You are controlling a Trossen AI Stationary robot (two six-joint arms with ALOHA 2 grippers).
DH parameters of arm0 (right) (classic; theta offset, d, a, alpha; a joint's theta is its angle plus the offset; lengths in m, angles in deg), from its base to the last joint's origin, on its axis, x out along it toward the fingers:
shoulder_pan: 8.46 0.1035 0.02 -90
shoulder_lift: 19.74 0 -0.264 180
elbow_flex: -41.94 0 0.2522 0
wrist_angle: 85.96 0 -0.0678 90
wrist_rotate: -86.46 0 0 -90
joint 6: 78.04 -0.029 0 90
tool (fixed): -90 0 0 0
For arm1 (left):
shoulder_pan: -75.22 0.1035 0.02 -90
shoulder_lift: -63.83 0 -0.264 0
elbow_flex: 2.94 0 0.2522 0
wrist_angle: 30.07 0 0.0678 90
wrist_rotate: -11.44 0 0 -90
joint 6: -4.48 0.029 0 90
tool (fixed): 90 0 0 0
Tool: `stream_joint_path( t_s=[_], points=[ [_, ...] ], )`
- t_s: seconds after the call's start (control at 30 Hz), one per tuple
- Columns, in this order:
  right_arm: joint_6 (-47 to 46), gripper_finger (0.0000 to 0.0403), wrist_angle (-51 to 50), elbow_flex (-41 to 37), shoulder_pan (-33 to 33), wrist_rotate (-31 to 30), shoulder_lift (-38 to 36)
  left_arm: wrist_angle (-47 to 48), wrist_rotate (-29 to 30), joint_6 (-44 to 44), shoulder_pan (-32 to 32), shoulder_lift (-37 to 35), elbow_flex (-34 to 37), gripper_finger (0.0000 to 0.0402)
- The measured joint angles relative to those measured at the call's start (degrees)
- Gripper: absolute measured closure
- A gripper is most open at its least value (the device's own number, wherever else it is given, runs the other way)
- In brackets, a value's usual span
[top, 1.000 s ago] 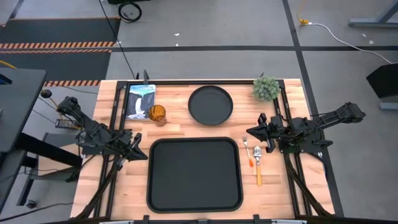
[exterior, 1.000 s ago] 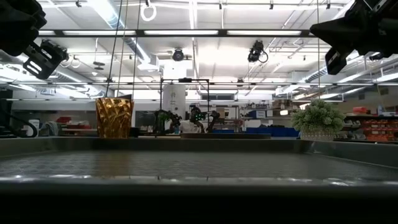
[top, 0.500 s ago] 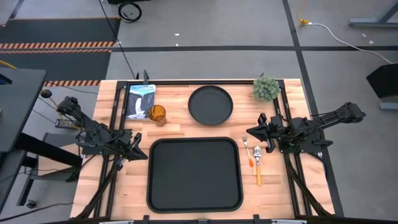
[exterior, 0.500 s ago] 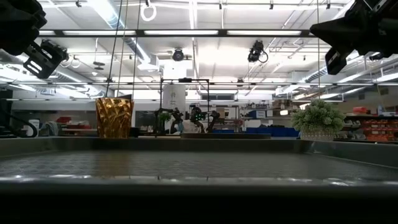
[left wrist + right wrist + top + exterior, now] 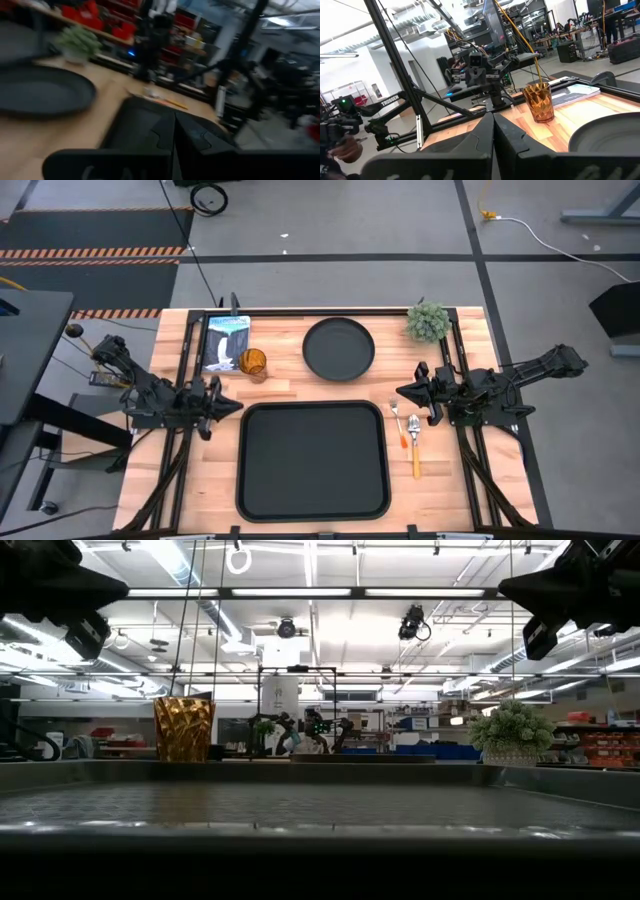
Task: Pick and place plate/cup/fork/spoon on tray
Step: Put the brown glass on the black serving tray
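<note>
The black tray lies in the middle of the table near its front edge. The round black plate lies beyond it. The amber cup stands upright to the plate's left. The fork and the spoon lie side by side to the right of the tray. My left gripper is shut and empty, in the air by the tray's far left corner. My right gripper is shut and empty, above the table just beyond the fork. The right wrist view shows the cup and the plate's rim.
A small potted plant stands at the far right corner. A picture book lies at the far left, behind the cup. Black frame rails run along the table's left and right sides. Bare wood shows between the tray and the plate.
My left gripper has swung a little toward the table's far edge and turned more level, still shut and empty. Nothing on the table has moved.
</note>
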Motion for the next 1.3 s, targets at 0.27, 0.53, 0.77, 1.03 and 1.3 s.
stream_joint_path(
  t_s=[0.27,0.53,0.77,1.03,1.3],
  points=[
    [0.0,0.0387,0.0,0.0,0.0,0.0,0.0,2.7,3.9,8.7,0.0,0.1,0.0,0.0386],
    [0.0,0.0387,0.0,0.0,0.0,0.0,0.0,2.0,17.3,22.5,5.4,0.1,0.0,0.0386],
    [0.0,0.0387,0.0,0.0,0.0,0.0,0.0,1.6,18.5,19.7,17.6,0.7,0.0,0.0386],
    [0.0,0.0387,0.0,0.0,0.0,0.0,0.0,-4.7,13.4,5.1,30.6,6.6,0.0,0.0386],
    [0.0,0.0387,0.0,0.0,0.0,0.0,0.0,-19.5,-2.4,-0.8,36.6,19.4,0.0,0.0386]
  ],
)
